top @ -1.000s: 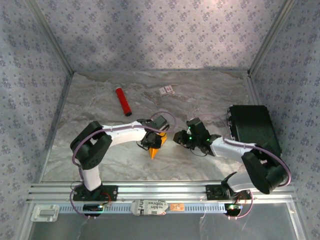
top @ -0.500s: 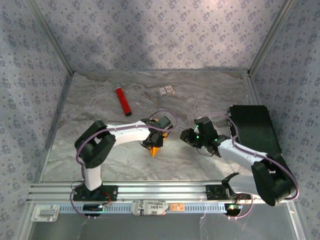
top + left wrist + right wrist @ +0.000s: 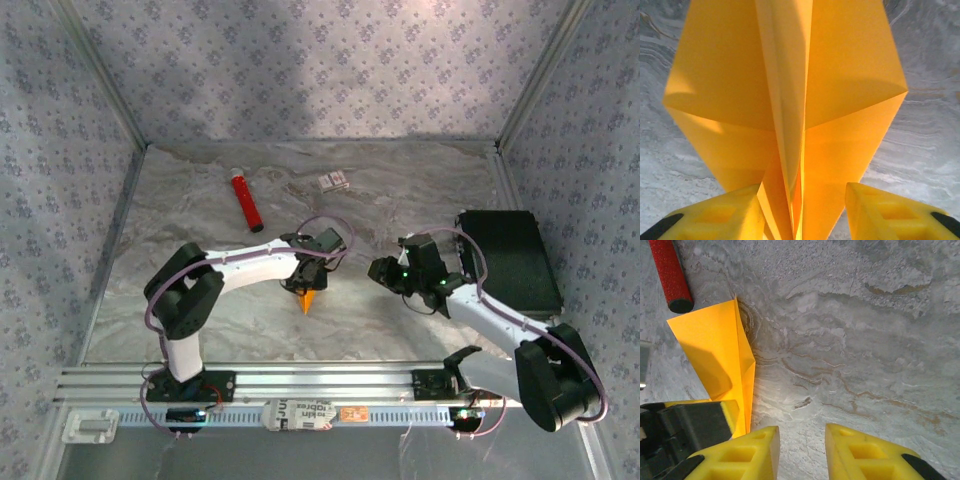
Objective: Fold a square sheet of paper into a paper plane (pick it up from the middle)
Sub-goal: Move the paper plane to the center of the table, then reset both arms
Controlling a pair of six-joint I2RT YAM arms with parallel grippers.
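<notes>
Plane (image 3: 308, 300) is mid-worktop (image 3: 420, 200) under the left claw (image 3: 804, 195), with its long axis running roughly back to front and the pointy tip toward the near edge. Left claw's fingers are apart, straddling the centre ridge. Right claw (image 3: 802, 432) is close by, spread over bare worktop.

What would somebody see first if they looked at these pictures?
The bright orange-yellow folded paper plane stands out in the middle of the marbled table, with the left gripper right over it. Next comes the red cylindrical tube, lying farther back on the left.
</notes>
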